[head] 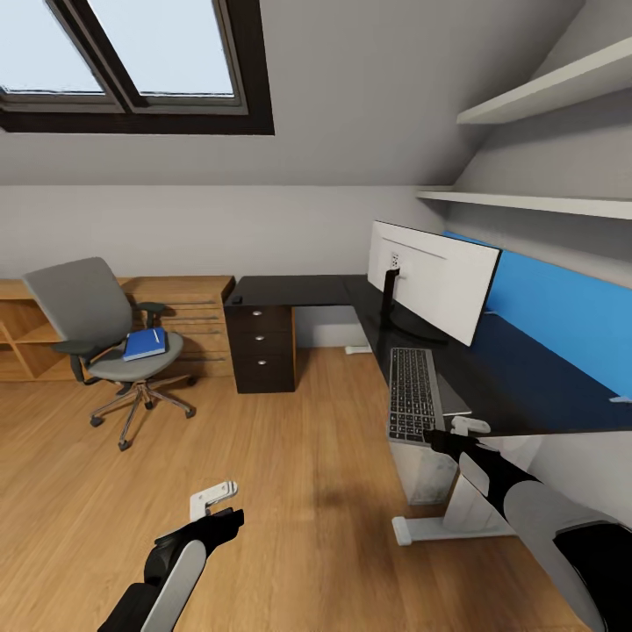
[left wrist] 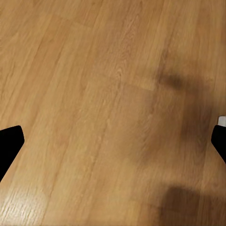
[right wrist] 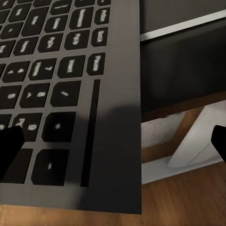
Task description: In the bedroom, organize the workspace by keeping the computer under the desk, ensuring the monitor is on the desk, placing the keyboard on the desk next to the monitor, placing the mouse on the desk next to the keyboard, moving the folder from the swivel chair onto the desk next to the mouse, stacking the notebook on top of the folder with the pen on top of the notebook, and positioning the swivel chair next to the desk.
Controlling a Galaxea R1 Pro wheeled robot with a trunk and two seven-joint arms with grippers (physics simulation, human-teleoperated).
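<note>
the keyboard (head: 412, 393) lies on the glossy black bench (head: 491, 369), its near end jutting past the front edge, just in front of the monitor (head: 434, 276). the right claw (head: 463, 427) sits at that near corner; in the right wrist view its fingers are spread wide, one over the keys (right wrist: 42, 89), the other off past the frame's edge. the blue folder (head: 144, 343) rests on the swivel chair (head: 105, 338), well apart. the left claw (head: 213, 498) hangs spread over the wood floor (left wrist: 103, 108)
</note>
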